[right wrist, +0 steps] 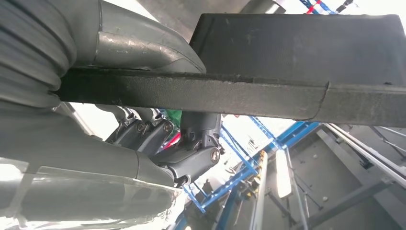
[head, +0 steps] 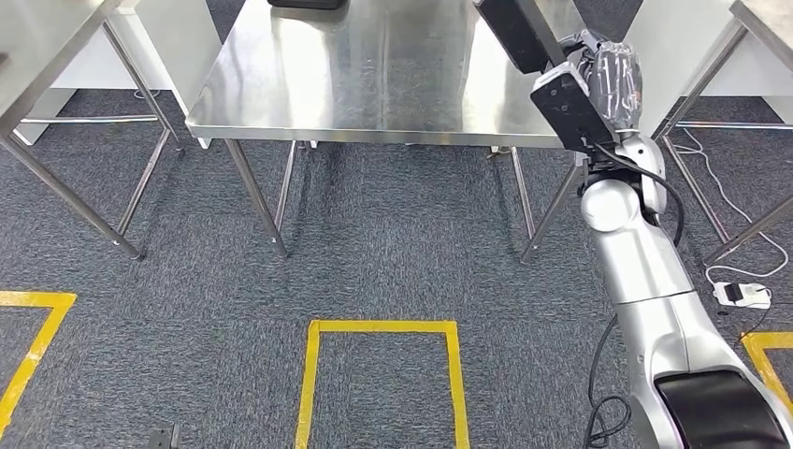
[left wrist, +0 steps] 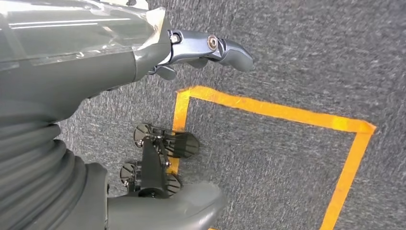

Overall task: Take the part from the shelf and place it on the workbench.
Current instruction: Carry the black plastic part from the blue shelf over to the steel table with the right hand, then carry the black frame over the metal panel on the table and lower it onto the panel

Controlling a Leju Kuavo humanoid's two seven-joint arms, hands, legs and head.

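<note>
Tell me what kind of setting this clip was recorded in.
Most likely an industrial workshop or robot test floor. Stainless-steel workbenches stand on grey carpet marked with yellow tape squares, and blue racking shows behind the right hand, which holds a black part over the bench.

**No readable text in any view**

No lettering, label, brand mark or number can be read on anything in these pictures. The only markings are plain yellow tape outlines on the carpet: a rectangle on the near floor in front of the workbench, and parts of two more at the far left and far right edges of the head view. They carry no words or figures. The left wrist view shows a corner of one such outline, equally blank. The black part in the right wrist view bears no legible print.
</note>
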